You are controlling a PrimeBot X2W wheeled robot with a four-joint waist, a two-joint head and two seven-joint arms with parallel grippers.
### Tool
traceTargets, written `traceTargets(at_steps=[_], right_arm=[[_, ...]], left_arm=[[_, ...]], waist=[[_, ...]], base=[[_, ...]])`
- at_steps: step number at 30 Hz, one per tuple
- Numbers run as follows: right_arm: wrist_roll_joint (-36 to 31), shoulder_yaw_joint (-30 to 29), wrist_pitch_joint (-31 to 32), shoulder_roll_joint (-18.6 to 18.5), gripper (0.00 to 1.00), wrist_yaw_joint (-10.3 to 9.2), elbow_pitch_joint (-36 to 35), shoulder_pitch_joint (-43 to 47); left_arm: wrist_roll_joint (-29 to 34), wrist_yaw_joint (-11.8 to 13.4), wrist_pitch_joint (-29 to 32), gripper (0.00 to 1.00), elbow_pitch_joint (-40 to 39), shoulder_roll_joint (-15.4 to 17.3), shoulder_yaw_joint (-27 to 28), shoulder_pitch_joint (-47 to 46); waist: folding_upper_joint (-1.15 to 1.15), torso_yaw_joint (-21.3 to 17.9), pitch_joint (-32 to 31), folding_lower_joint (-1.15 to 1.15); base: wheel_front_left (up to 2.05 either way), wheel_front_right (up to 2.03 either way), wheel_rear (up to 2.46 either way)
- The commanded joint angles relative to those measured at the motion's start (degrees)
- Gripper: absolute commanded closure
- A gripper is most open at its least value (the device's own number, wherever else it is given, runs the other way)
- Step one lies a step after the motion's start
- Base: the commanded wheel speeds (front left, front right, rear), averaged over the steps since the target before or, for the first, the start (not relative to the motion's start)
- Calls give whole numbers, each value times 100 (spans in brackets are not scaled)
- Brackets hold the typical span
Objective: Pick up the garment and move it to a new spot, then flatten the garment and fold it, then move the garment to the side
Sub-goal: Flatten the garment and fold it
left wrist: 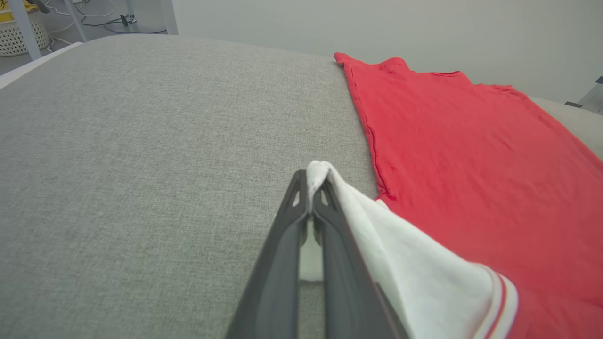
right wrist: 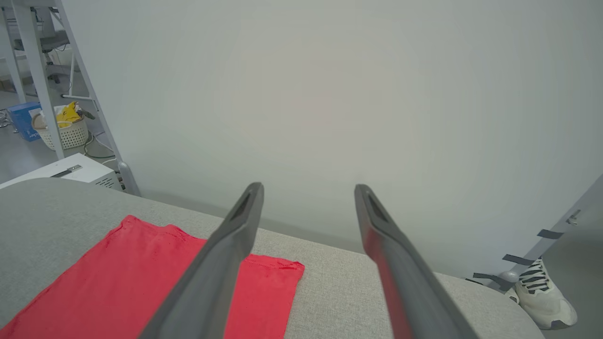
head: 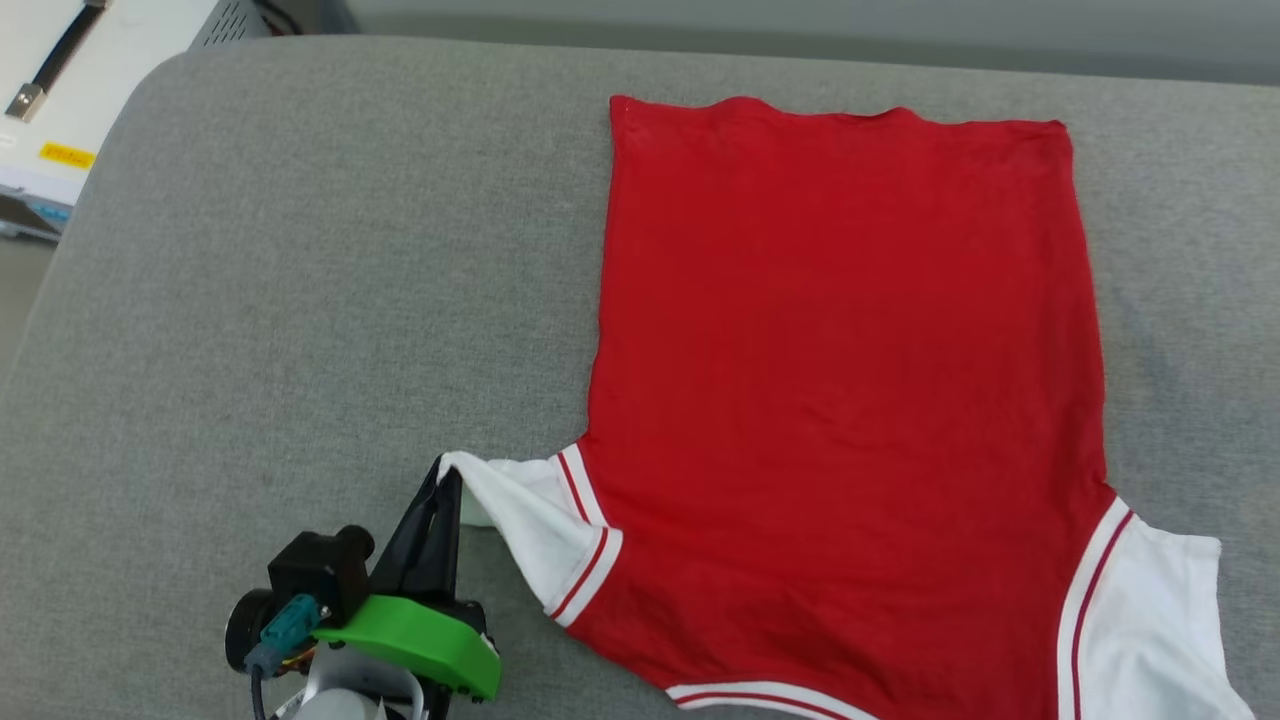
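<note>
With my left tool [head: 448,478] clenched on the white sleeve [head: 520,515] of the red jersey T-shirt [head: 840,380], which lies flat to its right on the grey padded counter [head: 300,300], and my right tool [right wrist: 308,188] released, I should draw the sleeve outward, keeping it low.

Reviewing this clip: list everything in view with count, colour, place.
red jersey-style T-shirt with white short sleeves: one, red and white, flat on the padded surface
grey fabric padded surface: one, grey, under the T-shirt
white metal cabinet: one, white, beside the surface
white perforated basket: one, white, on the floor
pale lace-up sneaker: one, off-white, on the floor
left gripper: one, dark fingers, shut on a white sleeve
right gripper: one, dark fingers, open, raised above the surface
</note>
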Motion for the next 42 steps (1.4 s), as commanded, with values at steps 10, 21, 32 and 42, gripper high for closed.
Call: traceTargets(at_steps=[10, 21, 32, 42], right_arm=[[189, 970, 2940, -427, 0, -5, 2219, -2499], [-69, 1286, 4307, -533, 0, -5, 3615, -3641], [135, 1409, 4237, -701, 83, -5, 4088, -2814], [368, 1538, 3372, -798, 100, -5, 3700, -2825]], left_arm=[[535, -356, -34, 100, -156, -571, 219, -445], [1037, -792, -34, 100, -283, -1141, 421, -810], [1270, -1065, -34, 100, -152, -1370, 615, -866], [1419, -1178, -34, 100, 122, -1417, 880, -657]], waist=[[0, 760, 1263, 0], [0, 1170, 2002, 0], [0, 1319, 2077, 0], [0, 1088, 1402, 0]], base=[[0, 0, 0], [0, 0, 0], [0, 0, 0], [0, 0, 0]])
